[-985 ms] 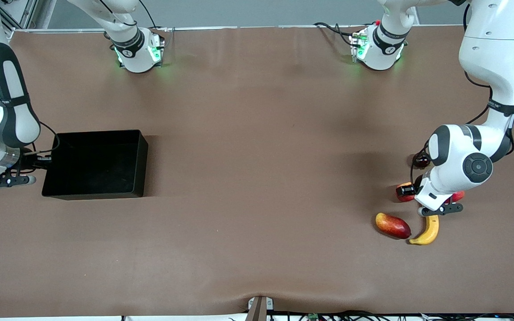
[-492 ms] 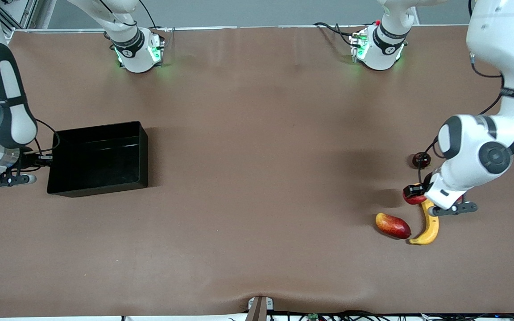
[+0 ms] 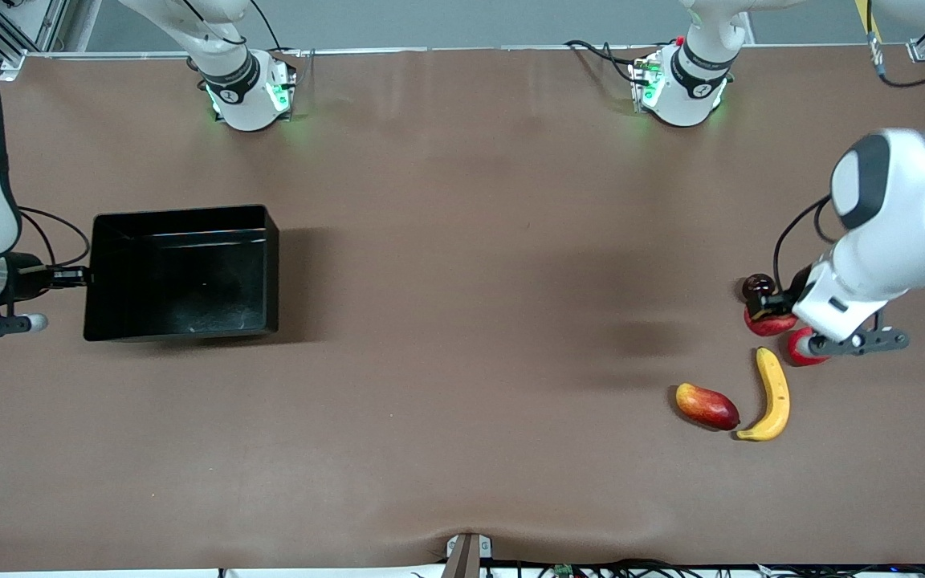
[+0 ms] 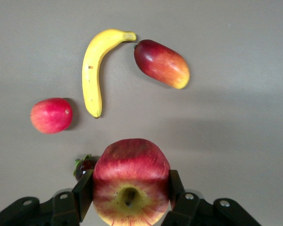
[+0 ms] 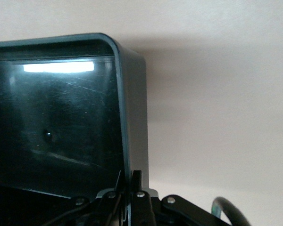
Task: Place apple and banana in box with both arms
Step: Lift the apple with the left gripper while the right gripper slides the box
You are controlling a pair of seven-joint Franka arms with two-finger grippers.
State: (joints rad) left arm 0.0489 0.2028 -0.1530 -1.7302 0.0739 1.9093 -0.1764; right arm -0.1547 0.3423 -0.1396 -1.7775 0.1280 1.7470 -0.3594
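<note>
My left gripper (image 4: 128, 200) clamps the apple (image 4: 130, 181); my right gripper (image 5: 127, 195) pinches the box (image 5: 132, 113) wall, which could slip and tilt.

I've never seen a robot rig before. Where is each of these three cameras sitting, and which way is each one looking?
Front view: high, facing the robots, looking down on the table; both white arms and bases show.
Left wrist view: on the left arm's wrist, looking down past the left pincer, shut on the apple, at the banana.
Right wrist view: on the right arm's wrist; the right pincer is clamped on the box wall.
Shared: front and left wrist views both show banana, mango-like fruit and apple.
</note>
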